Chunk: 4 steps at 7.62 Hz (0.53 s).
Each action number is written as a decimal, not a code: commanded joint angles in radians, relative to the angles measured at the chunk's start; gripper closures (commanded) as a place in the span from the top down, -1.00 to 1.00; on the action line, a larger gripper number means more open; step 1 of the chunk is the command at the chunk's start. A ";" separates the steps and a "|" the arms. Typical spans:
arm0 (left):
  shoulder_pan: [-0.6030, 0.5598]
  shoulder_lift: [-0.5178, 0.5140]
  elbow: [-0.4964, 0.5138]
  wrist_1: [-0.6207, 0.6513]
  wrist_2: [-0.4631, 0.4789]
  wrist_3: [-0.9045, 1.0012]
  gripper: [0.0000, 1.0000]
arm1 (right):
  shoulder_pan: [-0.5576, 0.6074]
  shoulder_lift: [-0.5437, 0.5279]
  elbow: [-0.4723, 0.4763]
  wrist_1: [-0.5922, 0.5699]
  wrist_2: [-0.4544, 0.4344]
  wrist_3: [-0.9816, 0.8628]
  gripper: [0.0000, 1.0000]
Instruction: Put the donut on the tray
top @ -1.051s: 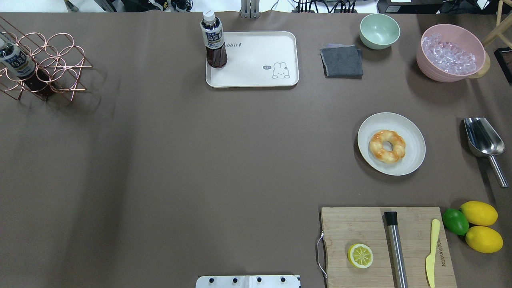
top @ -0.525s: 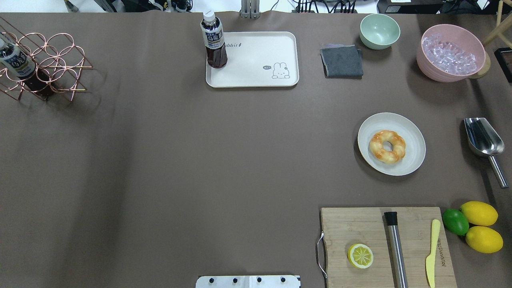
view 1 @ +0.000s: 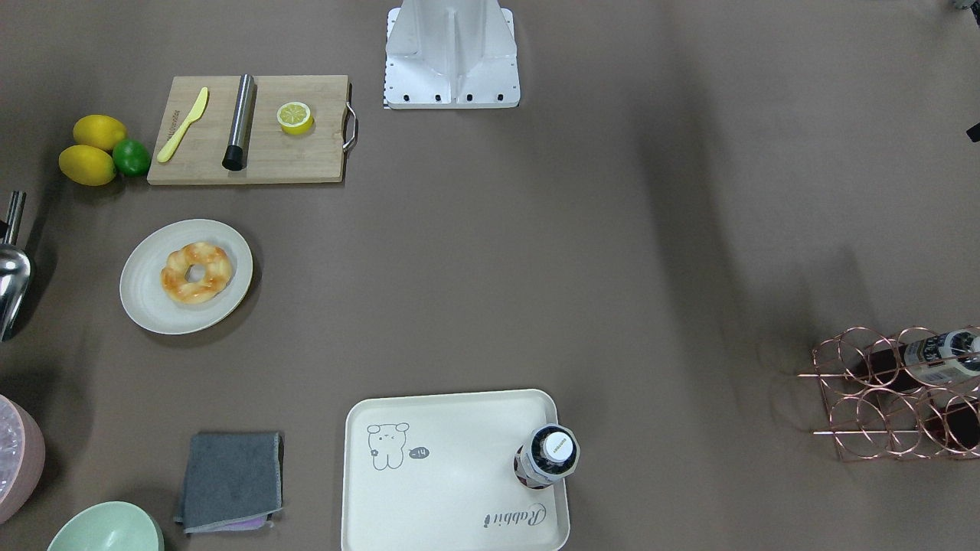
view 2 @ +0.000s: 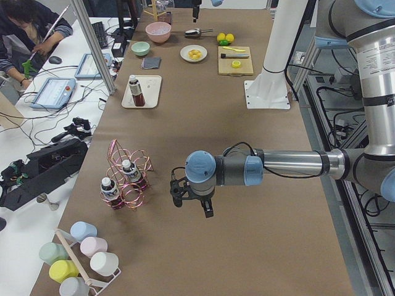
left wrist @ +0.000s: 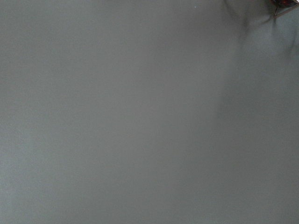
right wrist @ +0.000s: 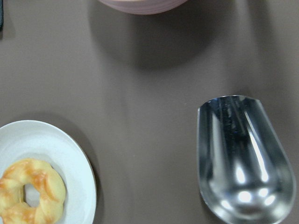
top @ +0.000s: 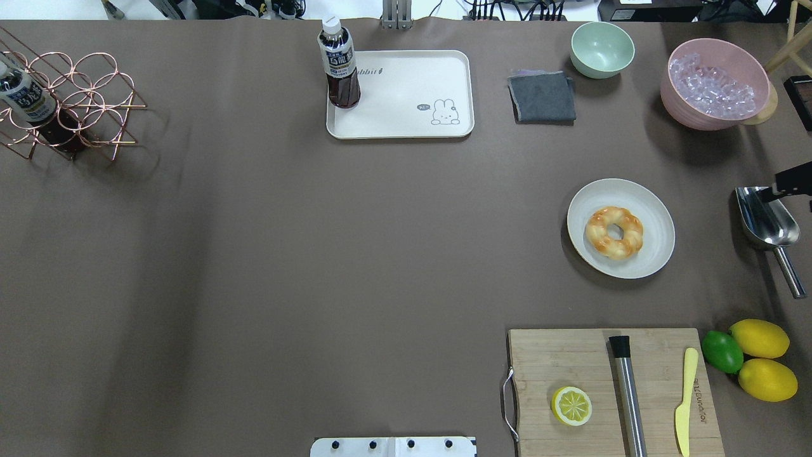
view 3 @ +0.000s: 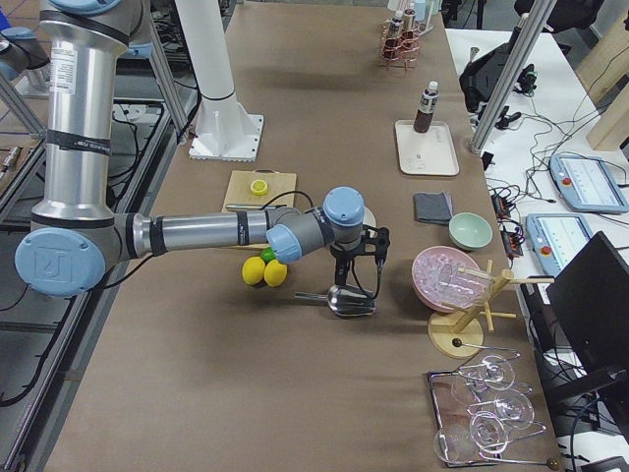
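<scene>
Hovering above scoop point(top: 764, 219), right end effector point(top: 792, 181), opening not discernible; donut point(top: 614, 232) lying untouched on plate point(top: 656, 216)

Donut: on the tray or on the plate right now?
On the plate. The donut lies in the middle of the round plate; the tray holds only an upright bottle.

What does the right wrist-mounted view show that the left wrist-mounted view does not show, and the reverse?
Only the right wrist view: the donut on the round plate, the metal scoop, and the pink bowl's edge at the top. Only the left wrist view: a sliver, seemingly the copper rack, in the top right corner. Both: brown table cover, and no pincer.
</scene>
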 commanded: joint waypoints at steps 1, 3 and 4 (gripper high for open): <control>0.007 -0.002 0.000 0.001 0.000 -0.001 0.98 | -0.178 0.041 -0.068 0.232 -0.127 0.305 0.95; 0.014 -0.002 0.000 0.000 0.000 -0.001 0.98 | -0.274 0.060 -0.137 0.376 -0.213 0.422 0.78; 0.016 -0.002 0.000 0.000 0.000 -0.001 0.98 | -0.314 0.072 -0.154 0.409 -0.250 0.489 0.67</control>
